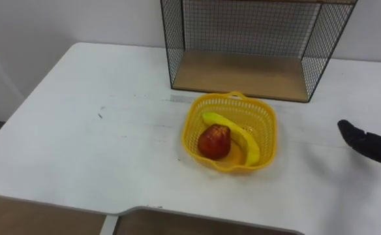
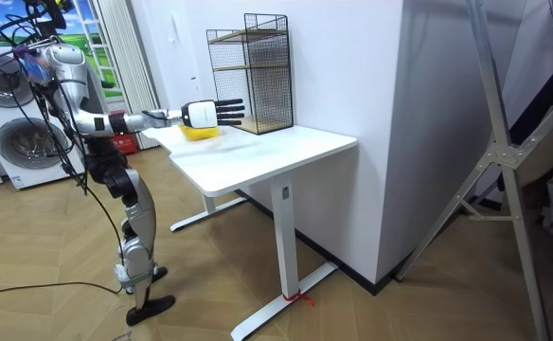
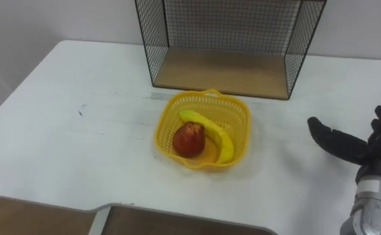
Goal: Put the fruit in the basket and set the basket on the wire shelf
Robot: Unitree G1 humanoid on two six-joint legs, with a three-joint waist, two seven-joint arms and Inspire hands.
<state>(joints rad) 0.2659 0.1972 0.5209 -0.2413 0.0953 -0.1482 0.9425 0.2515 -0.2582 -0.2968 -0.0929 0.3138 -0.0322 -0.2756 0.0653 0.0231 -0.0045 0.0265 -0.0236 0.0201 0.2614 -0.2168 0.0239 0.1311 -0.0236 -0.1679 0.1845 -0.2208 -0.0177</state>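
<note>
Right hand [image 3: 372, 153] by the table's [image 3: 79, 130] right edge: fingers straight, spread, holding nothing. Basket [image 3: 239, 117] mid-table, just before the wire shelf [image 3: 220, 72], apart from the hand. Banana [image 3: 213, 134] and red fruit [image 3: 188, 140] both inside: loading done, by my read. Remaining: grasp basket, lift onto shelf's wooden board.

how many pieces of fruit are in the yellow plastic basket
2, both in the yellow plastic mesh basket on the white table: a round red fruit at its near left, a curved yellow banana touching it on the right. Anything beneath them would be hidden.
</note>
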